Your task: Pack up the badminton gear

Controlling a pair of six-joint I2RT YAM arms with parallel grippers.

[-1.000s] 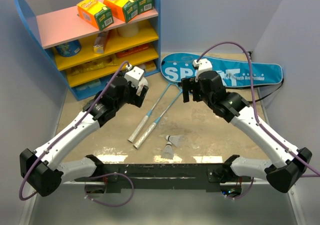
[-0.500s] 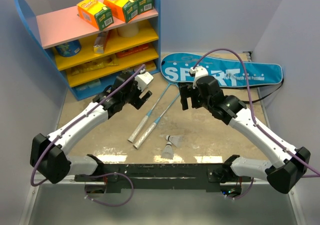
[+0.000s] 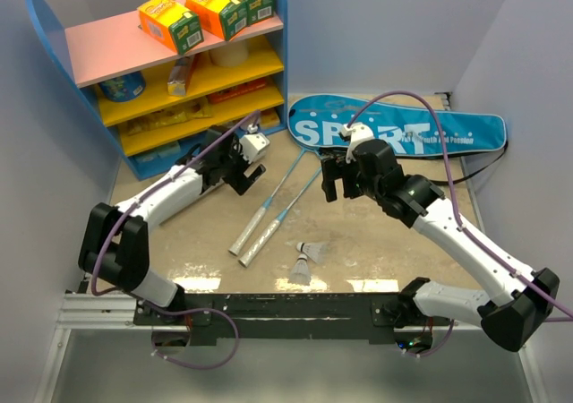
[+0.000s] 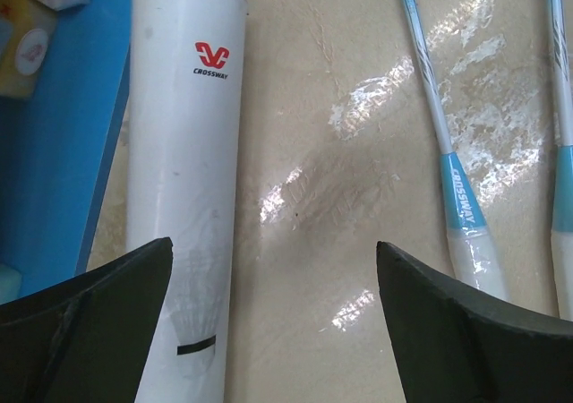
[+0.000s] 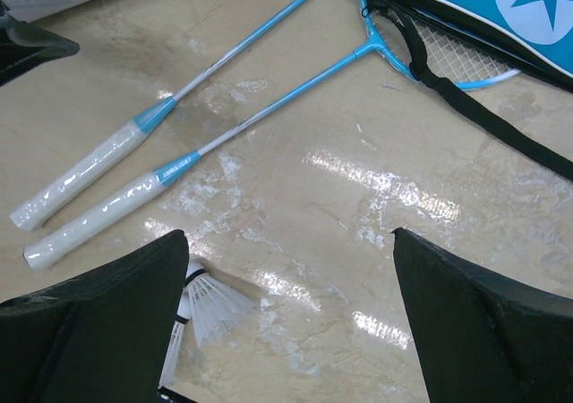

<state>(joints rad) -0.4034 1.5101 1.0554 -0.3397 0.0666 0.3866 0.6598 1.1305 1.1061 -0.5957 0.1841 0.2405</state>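
Both jaws spread and empty over the tube (image 4: 183, 152) and rackets (image 5: 107, 210), I judged packing barely begun; next, lower and pinch the tube.

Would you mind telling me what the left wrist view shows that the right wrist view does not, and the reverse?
Only the left wrist view: a white tube with a red CROSSWAY logo, lying alongside the blue shelf unit. A pale strip in the right view's top-left corner may be that tube. Only the right wrist view: the blue bag, its black strap, the racket heads partly under the bag, and white shuttlecocks at the bottom edge. Both: the two rackets, blue shafts and white handles, on the beige table.
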